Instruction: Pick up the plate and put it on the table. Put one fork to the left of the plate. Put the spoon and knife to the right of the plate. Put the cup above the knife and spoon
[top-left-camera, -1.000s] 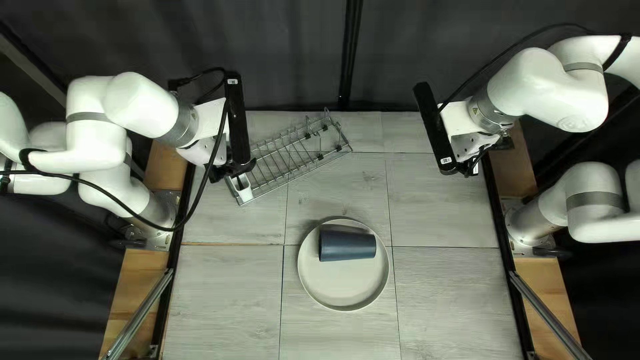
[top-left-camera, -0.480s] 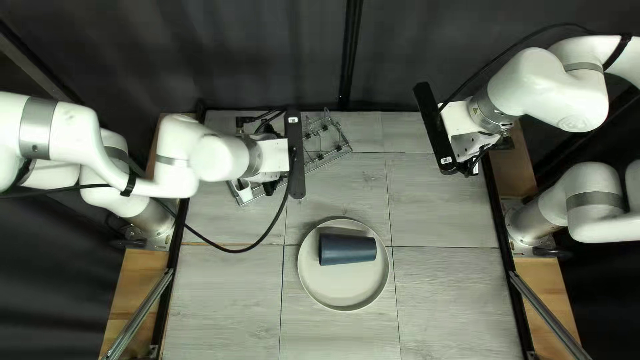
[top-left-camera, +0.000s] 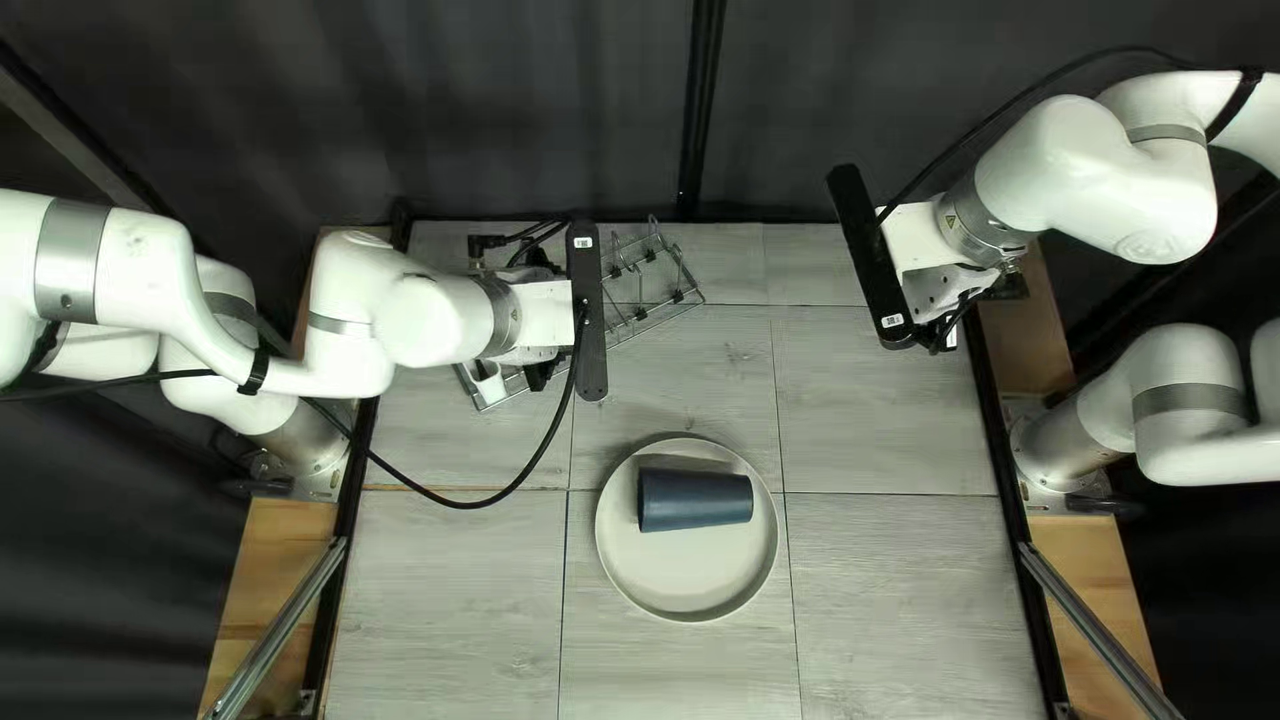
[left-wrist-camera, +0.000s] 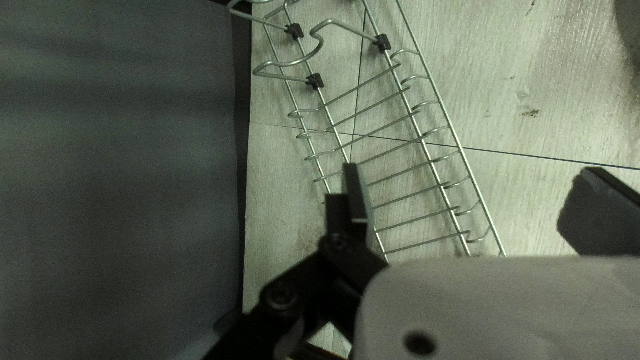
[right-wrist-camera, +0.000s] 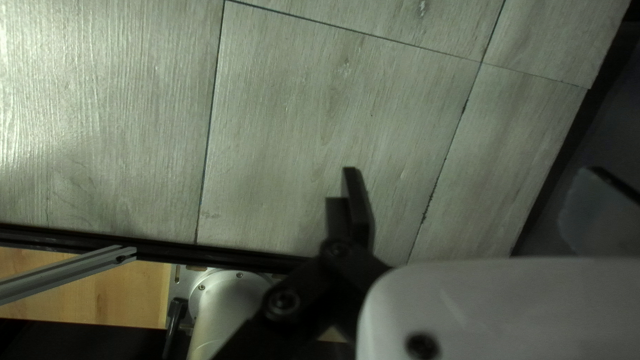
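Swung left gripper (left-wrist-camera: 472,175) inward from the wire rack's (left-wrist-camera: 454,133) left end to hang above the wires, fingers wide apart on nothing; perhaps clearing away or seeking cutlery, but can't spot fork, spoon or knife. Kept plate (top-left-camera: 687,574) unmoved on the counter (top-left-camera: 880,574), cup (top-left-camera: 696,495) still sideways upon it, probably to be lifted off later. Held right gripper (right-wrist-camera: 472,175) off farther right, unmoved, fingers apart, empty.
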